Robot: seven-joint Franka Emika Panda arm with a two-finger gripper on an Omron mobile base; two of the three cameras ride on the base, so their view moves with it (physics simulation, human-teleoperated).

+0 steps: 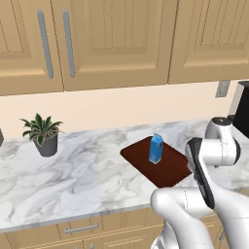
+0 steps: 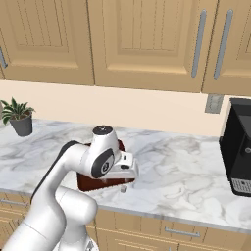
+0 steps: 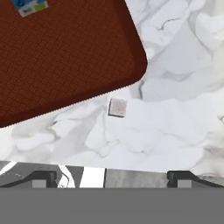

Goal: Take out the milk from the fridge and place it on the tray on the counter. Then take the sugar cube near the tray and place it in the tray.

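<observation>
The counter point(image 1: 73, 170) was a wide slab of white marble with grey veins, smooth and flat, under light wooden wall cabinets point(image 1: 112, 39) with long silver handles. A black coffee machine point(image 2: 238, 147) stood at its right end, and a small potted plant point(image 1: 44, 133) stood far to the left.

The tray point(image 1: 168, 170) lay flat on the counter. It was a dark reddish-brown rectangle with rounded corners and a fine woven texture in the hand view. The milk point(image 1: 156, 148), a small blue gable-top carton, stood upright on the far part of the tray, so the first half of the task looked done.

The gripper point(image 2: 128, 172) hung over the near right corner of the tray and pointed down. Its fingers point(image 3: 43, 178) were spread to the widest and pinched nothing.

The sugar cube point(image 3: 117, 107) was the smallest thing, a tiny white block with a slightly grainy top. It rested on the bare marble just beside the tray's rounded edge and apart from it. In the hand view it lay above the fingers and about midway between them. In the right base view it sat just below the hand. The cube had no long axis, so I think the fingers needed mostly to come lower and shift a little toward the tray, and the close tray edge could get in the way.
</observation>
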